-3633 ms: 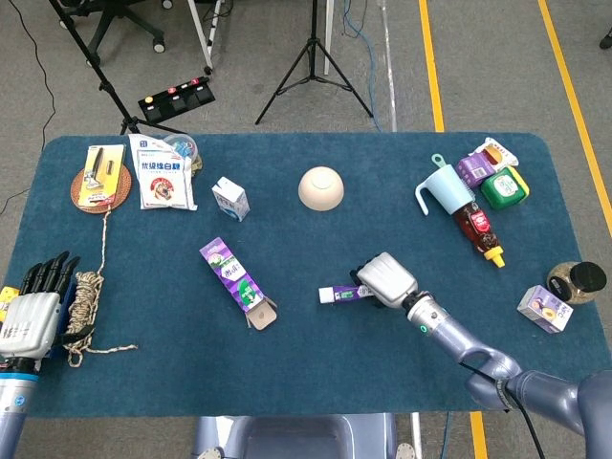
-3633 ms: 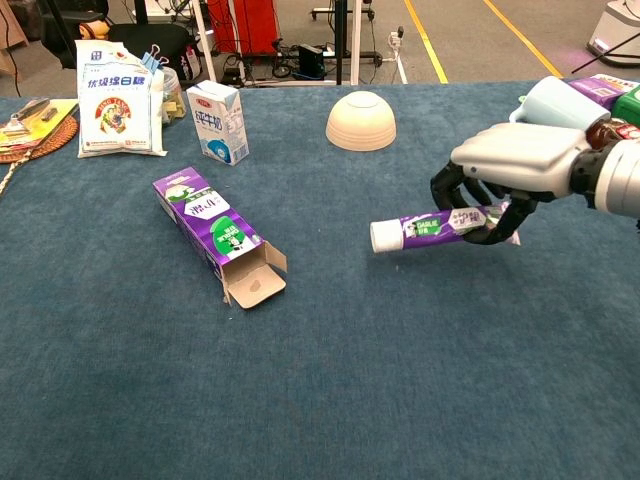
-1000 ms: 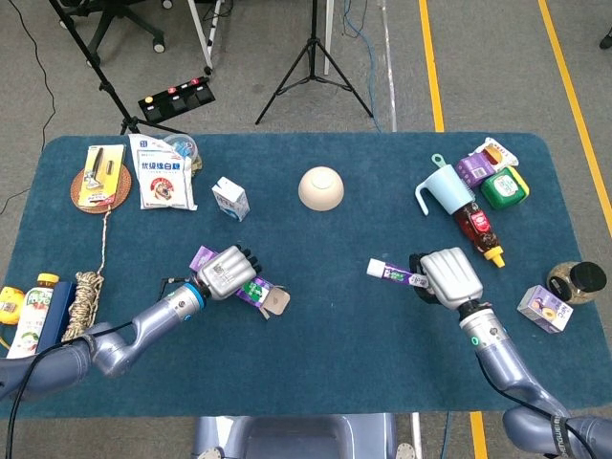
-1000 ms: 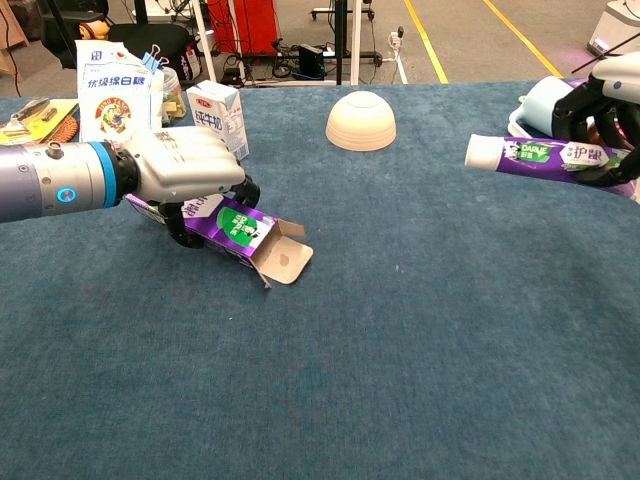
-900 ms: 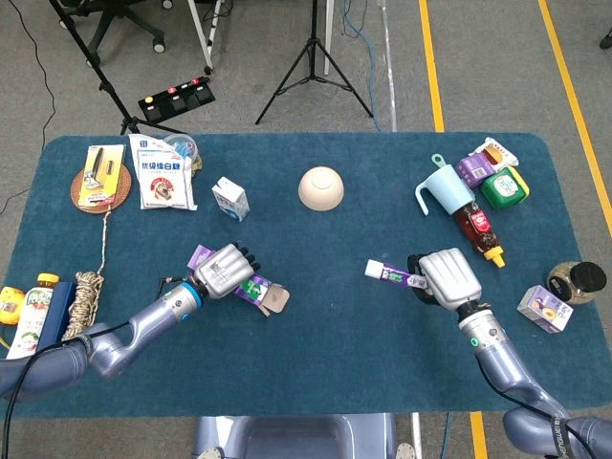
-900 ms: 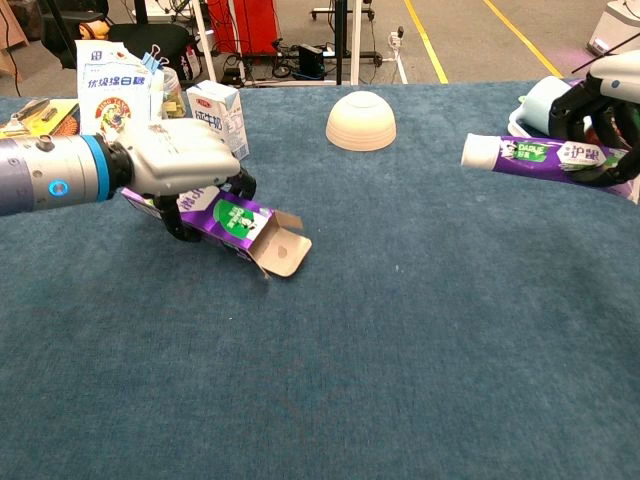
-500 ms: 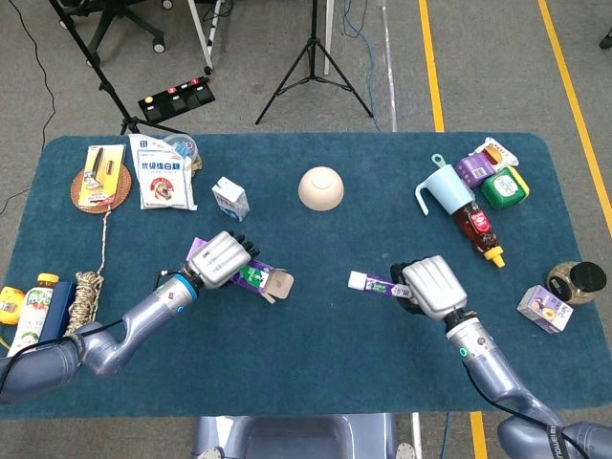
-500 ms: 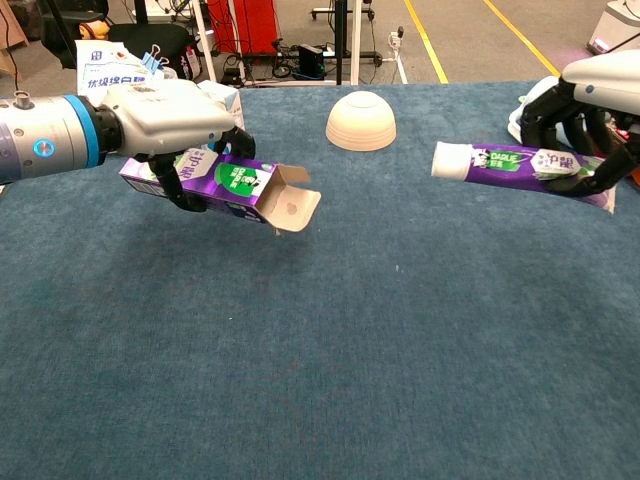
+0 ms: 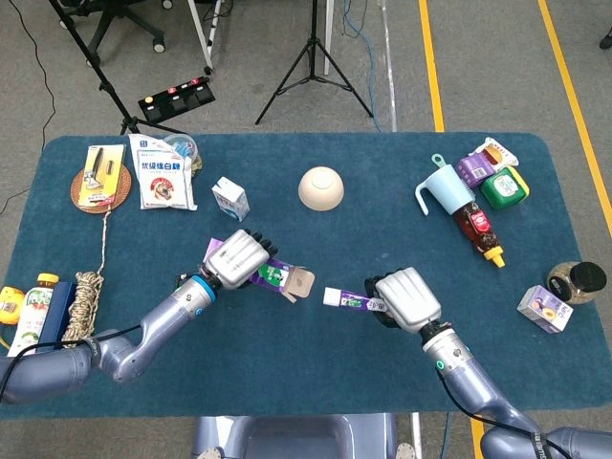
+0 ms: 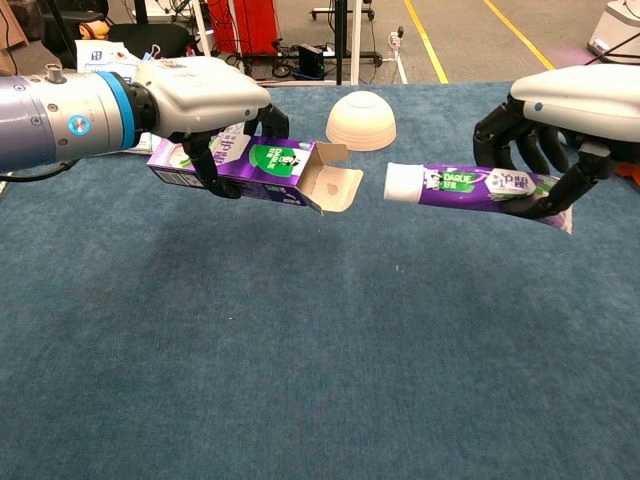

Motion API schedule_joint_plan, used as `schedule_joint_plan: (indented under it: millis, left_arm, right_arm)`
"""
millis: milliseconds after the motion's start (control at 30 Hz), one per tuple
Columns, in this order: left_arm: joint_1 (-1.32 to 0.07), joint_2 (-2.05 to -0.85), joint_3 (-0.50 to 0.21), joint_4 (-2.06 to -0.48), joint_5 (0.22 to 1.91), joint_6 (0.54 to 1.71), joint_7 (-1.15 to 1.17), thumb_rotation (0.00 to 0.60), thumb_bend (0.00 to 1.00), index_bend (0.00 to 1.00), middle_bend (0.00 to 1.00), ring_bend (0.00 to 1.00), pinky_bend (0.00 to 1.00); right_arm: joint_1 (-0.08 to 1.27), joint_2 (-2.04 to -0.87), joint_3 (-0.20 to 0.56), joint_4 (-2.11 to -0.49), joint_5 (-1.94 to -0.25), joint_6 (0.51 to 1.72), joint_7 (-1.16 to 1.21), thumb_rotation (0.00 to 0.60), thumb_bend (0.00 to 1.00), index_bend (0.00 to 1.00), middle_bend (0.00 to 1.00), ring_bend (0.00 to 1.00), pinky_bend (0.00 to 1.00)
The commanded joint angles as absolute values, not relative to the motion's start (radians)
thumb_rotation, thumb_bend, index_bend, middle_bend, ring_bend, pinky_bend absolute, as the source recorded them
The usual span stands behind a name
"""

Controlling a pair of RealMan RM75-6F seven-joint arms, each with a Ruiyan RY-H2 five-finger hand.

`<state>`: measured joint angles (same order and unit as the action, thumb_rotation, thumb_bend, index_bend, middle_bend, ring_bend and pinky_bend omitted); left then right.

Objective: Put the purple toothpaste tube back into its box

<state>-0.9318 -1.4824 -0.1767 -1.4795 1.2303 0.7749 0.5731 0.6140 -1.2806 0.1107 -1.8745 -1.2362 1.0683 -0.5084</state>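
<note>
**A:** Why are both of them up in the air like that?

**B:** You've got the box gripped in your left hand and the purple toothpaste tube gripped in your right hand, both lifted off the table so you can line them up freely. The box's open end, flaps splayed, faces the tube's white cap.

**A:** And the tube's direction?

**B:** Its long axis runs roughly level, cap pointing toward your left hand, crimped tail trailing under your right fingers. The cap sits just beside the flaps, apart. The box seems tilted slightly against the tube's line, though the head view is too small to confirm it.
</note>
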Motion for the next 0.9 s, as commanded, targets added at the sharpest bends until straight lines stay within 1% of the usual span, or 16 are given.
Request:
schedule_joint_plan:
  millis: [33, 200, 533, 900]
  left_arm:
    - [-0.954, -1.482, -0.179, -1.521, 1.142, 0.778, 0.662, 0.600, 0.25, 0.46, 0.40, 0.35, 0.57]
    - [-0.975, -1.497, -0.176, -1.539, 1.060, 0.793, 0.711, 0.600, 0.25, 0.46, 0.40, 0.35, 0.57]
    - [-1.002, -1.518, -0.155, -1.555, 1.031, 0.819, 0.729, 0.600, 0.25, 0.46, 0.40, 0.35, 0.57]
    - [-1.033, -1.535, -0.153, -1.563, 0.994, 0.839, 0.739, 0.600, 0.25, 0.46, 0.40, 0.35, 0.57]
  right_arm:
    - [0.622, -1.285, 0.118, -1.894, -1.221, 1.076, -0.537, 0.600, 0.52, 0.62, 0.65, 0.62, 0.59]
    - [0.635, -1.298, 0.124, -1.922, -1.185, 1.088, -0.606, 0.600, 0.52, 0.62, 0.65, 0.62, 0.59]
    - [0.685, -1.359, 0.155, -1.933, -1.069, 1.101, -0.717, 0.600, 0.52, 0.62, 0.65, 0.63, 0.59]
    - [0.717, -1.396, 0.152, -1.948, -1.016, 1.134, -0.795, 0.600, 0.52, 0.62, 0.65, 0.63, 0.59]
